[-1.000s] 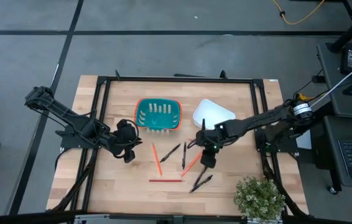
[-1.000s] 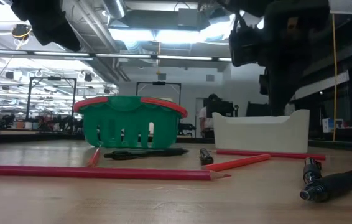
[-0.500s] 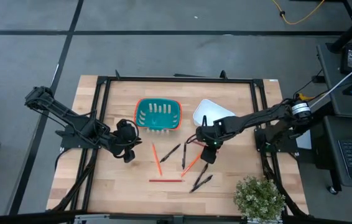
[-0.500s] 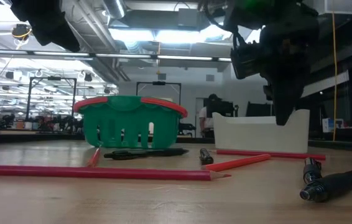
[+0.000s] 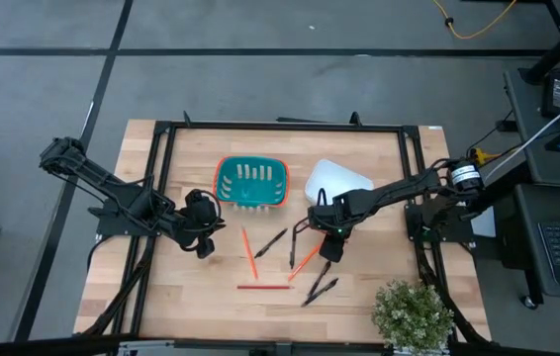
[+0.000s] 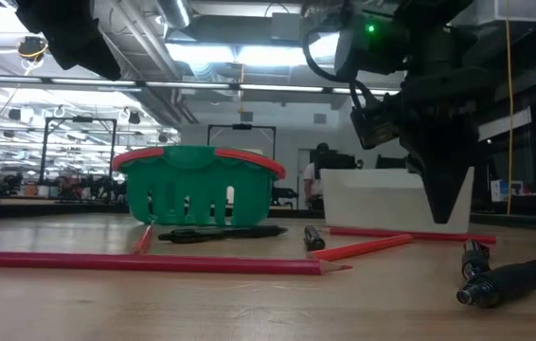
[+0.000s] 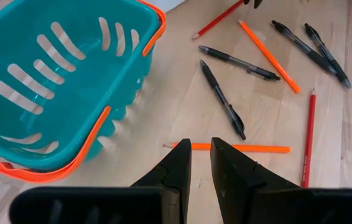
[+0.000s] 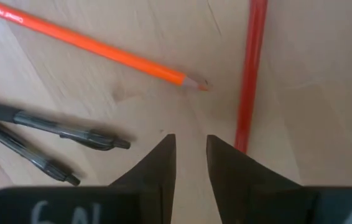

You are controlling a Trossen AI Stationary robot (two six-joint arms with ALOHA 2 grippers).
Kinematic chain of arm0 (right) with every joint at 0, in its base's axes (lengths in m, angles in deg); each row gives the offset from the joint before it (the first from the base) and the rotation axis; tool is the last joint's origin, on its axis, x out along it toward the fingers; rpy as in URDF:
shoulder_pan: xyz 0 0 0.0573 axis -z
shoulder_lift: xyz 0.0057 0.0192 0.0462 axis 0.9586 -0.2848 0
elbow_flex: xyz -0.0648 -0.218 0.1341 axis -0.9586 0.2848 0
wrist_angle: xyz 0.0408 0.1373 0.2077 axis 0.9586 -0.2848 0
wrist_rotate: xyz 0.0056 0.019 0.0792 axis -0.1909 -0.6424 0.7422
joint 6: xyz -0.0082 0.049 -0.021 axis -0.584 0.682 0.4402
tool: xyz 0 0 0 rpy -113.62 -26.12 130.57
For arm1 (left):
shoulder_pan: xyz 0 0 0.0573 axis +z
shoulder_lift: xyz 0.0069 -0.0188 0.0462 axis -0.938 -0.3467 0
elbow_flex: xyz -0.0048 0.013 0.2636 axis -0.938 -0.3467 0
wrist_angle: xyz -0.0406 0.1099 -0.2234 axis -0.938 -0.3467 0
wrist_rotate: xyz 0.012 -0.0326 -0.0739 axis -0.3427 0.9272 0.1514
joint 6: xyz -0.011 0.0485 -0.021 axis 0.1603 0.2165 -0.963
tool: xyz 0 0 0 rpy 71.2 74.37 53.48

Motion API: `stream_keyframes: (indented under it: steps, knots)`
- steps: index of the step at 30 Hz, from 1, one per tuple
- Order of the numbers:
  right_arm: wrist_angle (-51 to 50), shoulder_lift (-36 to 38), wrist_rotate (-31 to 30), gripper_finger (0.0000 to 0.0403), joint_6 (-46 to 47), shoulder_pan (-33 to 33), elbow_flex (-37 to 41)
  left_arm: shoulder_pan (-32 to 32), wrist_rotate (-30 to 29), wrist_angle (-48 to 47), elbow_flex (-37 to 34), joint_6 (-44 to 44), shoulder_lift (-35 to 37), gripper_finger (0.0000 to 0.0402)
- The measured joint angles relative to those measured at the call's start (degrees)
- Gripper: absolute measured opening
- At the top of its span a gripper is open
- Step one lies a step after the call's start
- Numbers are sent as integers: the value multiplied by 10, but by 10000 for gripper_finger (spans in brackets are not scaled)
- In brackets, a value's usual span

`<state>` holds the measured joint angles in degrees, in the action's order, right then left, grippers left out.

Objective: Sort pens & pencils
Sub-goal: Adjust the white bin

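Note:
Several black pens and red-orange pencils lie flat and scattered on the wooden table, near the teal basket. My right gripper points down just above the table with only a narrow slit between its fingers. In its wrist view, my right gripper hovers over bare wood between the tip of an orange pencil and a red pencil, and two pens lie to one side. My left gripper waits beside the basket, also narrow-slitted.
A white container stands to the right of the basket on the far side of the pens. A potted plant sits at the table's near right corner. Bare wood lies along the near edge, left of the long red pencil.
My right gripper has come down from well above the table until its fingertips are just over the wood by the orange pencil, shifting slightly as it lowered. The pens, the pencils and my left arm have stayed where they were.

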<state>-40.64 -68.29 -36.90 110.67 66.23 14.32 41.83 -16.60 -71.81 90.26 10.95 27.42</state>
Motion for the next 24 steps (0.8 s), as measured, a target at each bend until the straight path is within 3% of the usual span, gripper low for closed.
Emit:
stream_keyframes:
  steps: [24]
  knots:
    - [-21, 0, -15, 91, 21, -34, -60, 0, -10, -10, 0, 0, 0, 56]
